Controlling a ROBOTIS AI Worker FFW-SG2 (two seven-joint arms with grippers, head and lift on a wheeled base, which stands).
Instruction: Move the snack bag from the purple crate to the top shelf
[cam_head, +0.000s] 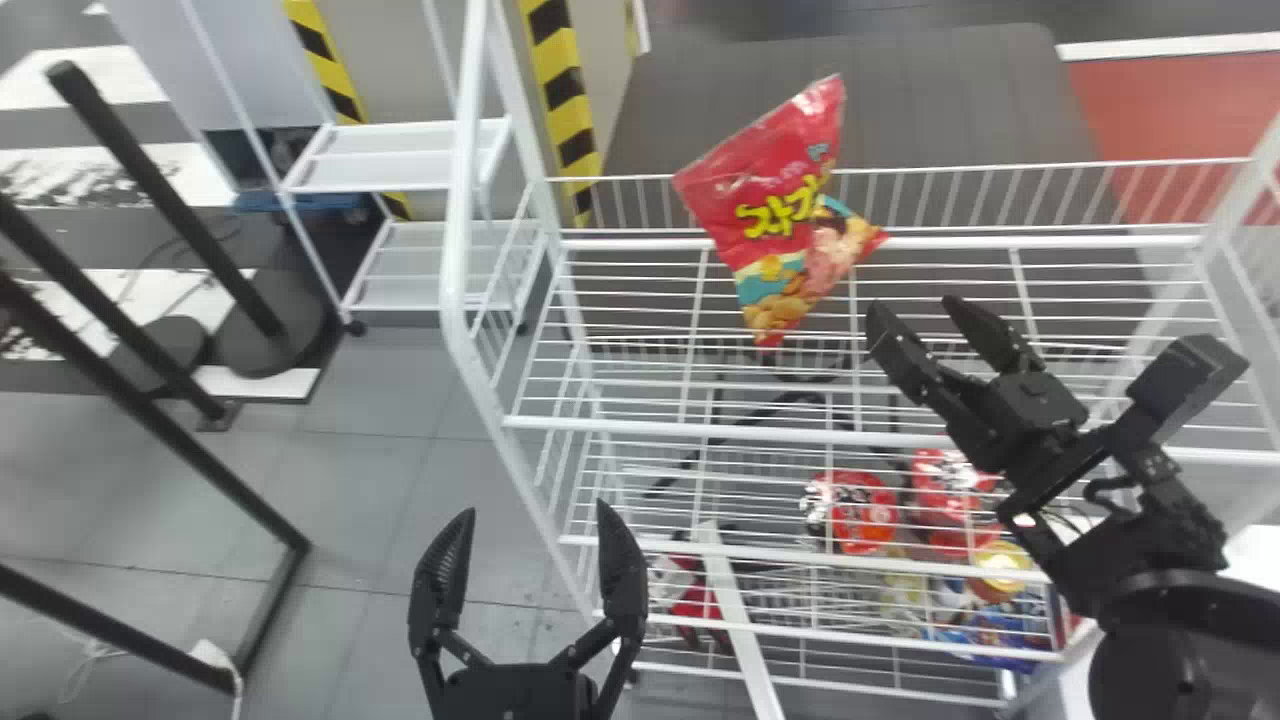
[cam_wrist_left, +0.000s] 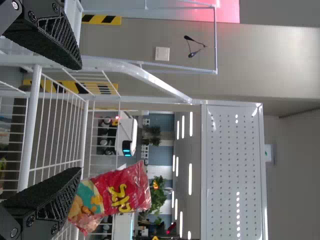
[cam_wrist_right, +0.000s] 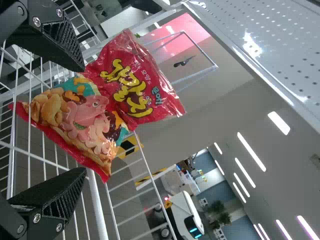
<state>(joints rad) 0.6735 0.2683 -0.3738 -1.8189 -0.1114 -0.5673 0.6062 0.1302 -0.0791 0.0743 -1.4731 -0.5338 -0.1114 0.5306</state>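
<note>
Right gripper (cam_head: 917, 318): empty and parted, beside a snack bag (cam_head: 775, 215) set on the top shelf (cam_head: 700, 430)

Item 1, right gripper. Both fingers spread, nothing gripped; held over the wire shelf, to the right of the bag and apart from it. In the right wrist view the bag is seen beyond the gap between the fingers. Such a wide opening is presumably kept so that the film is not snagged as the arm is drawn away.

Item 2, snack bag. Red, pillow-shaped, yellow lettering; stood roughly upright on the wires with some tilt, toward the rear of the shelf. An upright pose is probably preferred so that the printed face can be seen. By the back rail (cam_head: 1050, 241) a stop may be offered should the bag tip rearward; whether the two touch cannot be told. With a soft, rounded base on spaced wires, slumping is judged the main risk.

Item 3, left gripper (cam_head: 530, 570). Fingers apart, nothing held; parked in front of the rack, well clear of the bag, perhaps so that the working arm is not hindered.

Item 4, status. Placement is judged all but complete; a slow withdrawal, with the bag left unbrushed, is called for.
</note>
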